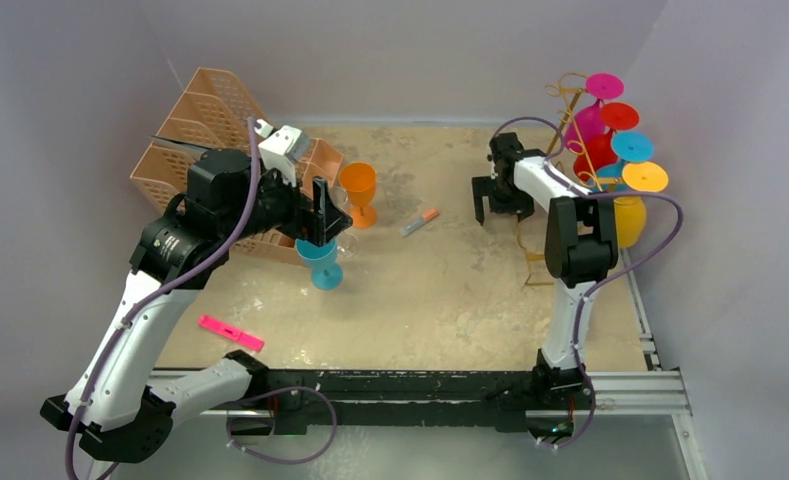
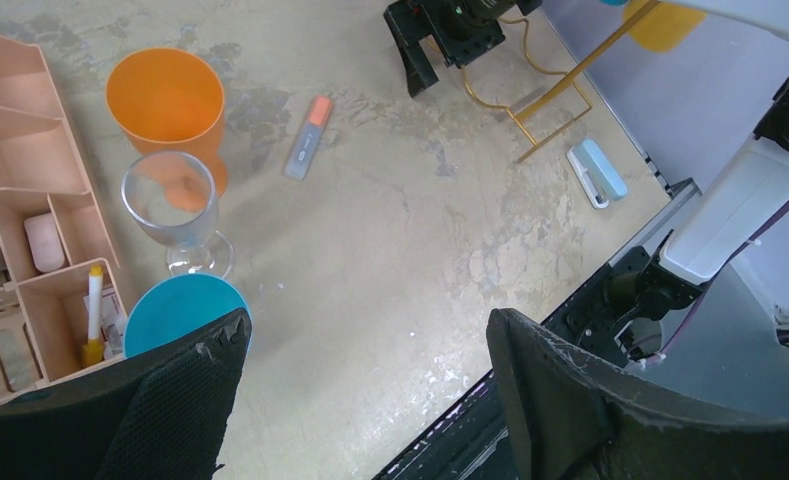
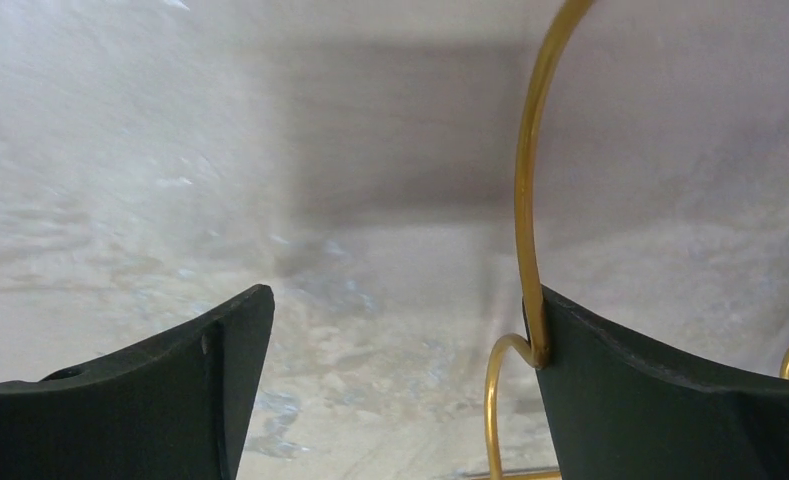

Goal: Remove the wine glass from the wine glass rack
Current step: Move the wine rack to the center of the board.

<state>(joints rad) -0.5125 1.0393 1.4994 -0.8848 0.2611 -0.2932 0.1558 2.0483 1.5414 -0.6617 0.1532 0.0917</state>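
The gold wire wine glass rack (image 1: 571,110) stands at the back right, its rectangular base (image 2: 530,100) on the table. Several coloured wine glasses hang on it with their feet outward: pink (image 1: 604,85), red (image 1: 619,116), cyan (image 1: 632,147) and yellow (image 1: 645,177). My right gripper (image 1: 495,205) is open, low at the rack's left side. In the right wrist view a gold wire loop (image 3: 525,200) touches the inner face of the right finger (image 3: 650,400), and the gripper (image 3: 400,300) holds nothing. My left gripper (image 1: 322,225) (image 2: 365,330) hangs open above a teal glass (image 2: 185,305).
An orange glass (image 1: 358,190) and a clear glass (image 2: 170,200) stand beside the peach lattice organiser (image 1: 205,130). A marker (image 1: 419,222) lies mid-table, a pink item (image 1: 230,332) near the front left. A white and blue case (image 2: 598,172) lies by the rack's base.
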